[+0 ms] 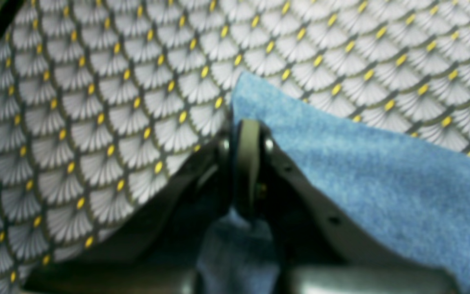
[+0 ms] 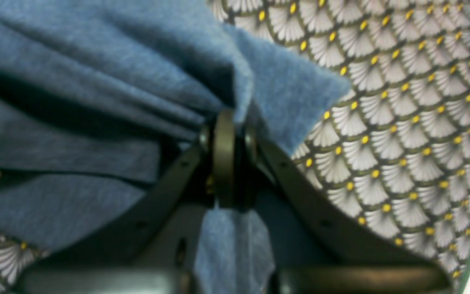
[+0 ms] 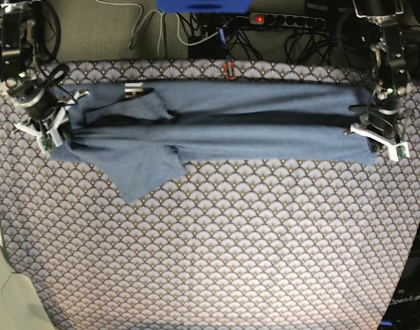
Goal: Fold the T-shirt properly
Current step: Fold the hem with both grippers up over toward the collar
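Base view: slate-blue T-shirt stretched, seemingly folded lengthwise.

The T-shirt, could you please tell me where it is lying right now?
In the base view the T-shirt stretches across the far half of the patterned table, pinched between the right claw at the view's left and the left claw at its right.

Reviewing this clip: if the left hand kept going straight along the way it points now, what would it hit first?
Probably the patterned tablecloth. The left hand is shut on an edge of the T-shirt, and past that pinched edge the tablecloth and more of the T-shirt show, though depth is unclear.
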`<act>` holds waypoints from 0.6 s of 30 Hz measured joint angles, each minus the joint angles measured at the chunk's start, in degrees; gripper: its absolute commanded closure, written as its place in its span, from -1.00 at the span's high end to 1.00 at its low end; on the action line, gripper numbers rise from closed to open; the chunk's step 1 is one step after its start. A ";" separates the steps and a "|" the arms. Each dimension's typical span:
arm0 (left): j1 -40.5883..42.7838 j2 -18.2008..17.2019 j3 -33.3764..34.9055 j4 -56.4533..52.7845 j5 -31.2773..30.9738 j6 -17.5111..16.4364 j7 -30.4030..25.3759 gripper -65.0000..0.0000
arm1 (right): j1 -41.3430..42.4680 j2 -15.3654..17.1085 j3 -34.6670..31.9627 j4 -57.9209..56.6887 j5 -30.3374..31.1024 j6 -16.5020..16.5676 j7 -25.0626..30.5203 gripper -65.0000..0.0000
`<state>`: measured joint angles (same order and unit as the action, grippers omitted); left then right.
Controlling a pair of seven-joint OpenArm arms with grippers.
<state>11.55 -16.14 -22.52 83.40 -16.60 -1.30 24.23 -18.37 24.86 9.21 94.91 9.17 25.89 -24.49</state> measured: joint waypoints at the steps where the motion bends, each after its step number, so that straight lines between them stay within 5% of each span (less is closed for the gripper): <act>1: 0.00 0.02 0.02 0.00 0.00 0.00 0.07 -0.97 | -0.50 0.00 0.00 0.42 0.04 0.02 0.04 -1.00; 18: 3.37 -0.02 0.02 1.46 0.00 0.02 0.42 -0.96 | -4.07 -0.04 0.00 0.66 0.20 0.00 -0.17 -1.00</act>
<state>14.92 -16.16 -22.50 84.86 -16.60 -1.28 24.64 -22.44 24.82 9.21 95.57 9.37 25.89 -24.67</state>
